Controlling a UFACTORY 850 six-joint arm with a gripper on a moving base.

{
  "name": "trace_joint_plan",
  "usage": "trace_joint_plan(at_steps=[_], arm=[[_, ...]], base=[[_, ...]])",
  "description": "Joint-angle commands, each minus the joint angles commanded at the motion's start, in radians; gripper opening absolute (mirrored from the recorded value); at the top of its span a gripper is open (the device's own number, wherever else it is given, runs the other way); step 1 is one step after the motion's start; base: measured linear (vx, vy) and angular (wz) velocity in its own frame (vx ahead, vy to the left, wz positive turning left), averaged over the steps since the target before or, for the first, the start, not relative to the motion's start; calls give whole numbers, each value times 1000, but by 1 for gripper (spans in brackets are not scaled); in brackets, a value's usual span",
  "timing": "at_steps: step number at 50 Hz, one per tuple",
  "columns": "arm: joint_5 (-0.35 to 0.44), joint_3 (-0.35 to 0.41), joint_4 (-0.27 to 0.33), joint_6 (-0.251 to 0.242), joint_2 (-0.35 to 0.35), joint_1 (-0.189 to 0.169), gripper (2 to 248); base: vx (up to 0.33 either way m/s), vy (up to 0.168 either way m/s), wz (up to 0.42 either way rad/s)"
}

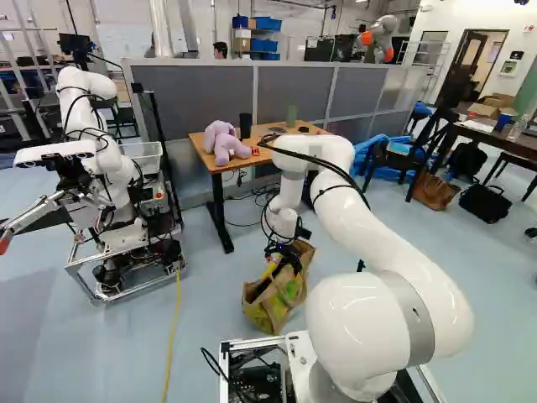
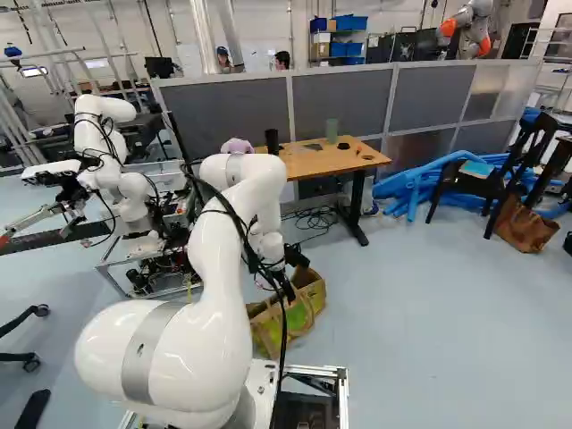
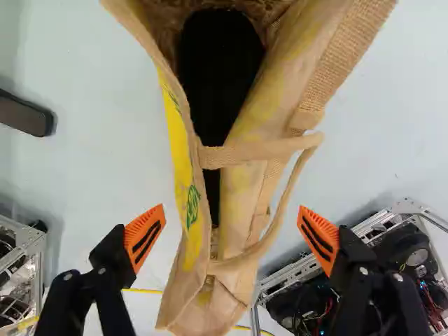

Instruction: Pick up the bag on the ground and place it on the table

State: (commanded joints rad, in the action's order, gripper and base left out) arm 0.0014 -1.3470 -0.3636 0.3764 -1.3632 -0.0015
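With my gripper (image 3: 232,234) spread wide over the open-topped bag (image 3: 332,66) on the floor (image 3: 84,175), I should centre the looped handle (image 3: 245,152) between the orange pads (image 3: 145,238) before closing, or the lift may tilt it.

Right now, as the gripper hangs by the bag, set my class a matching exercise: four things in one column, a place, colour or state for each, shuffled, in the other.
Things
1. bag
2. fingers
3. plush toy
4. table

Places, colours, states
A. lilac, sitting on a wooden top
B. standing on the floor, mouth open
C. wooden-topped, bearing a black container
D. orange-padded, apart, with part of something tan showing between them

Right pairs
1-B
2-D
3-A
4-C
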Motion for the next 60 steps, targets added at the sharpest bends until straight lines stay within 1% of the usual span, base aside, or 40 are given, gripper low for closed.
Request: trace_joint_plan(at_steps=[60], arm=[[0, -217, 0, 0, -231, 0, 247]], base=[[0, 0, 0]])
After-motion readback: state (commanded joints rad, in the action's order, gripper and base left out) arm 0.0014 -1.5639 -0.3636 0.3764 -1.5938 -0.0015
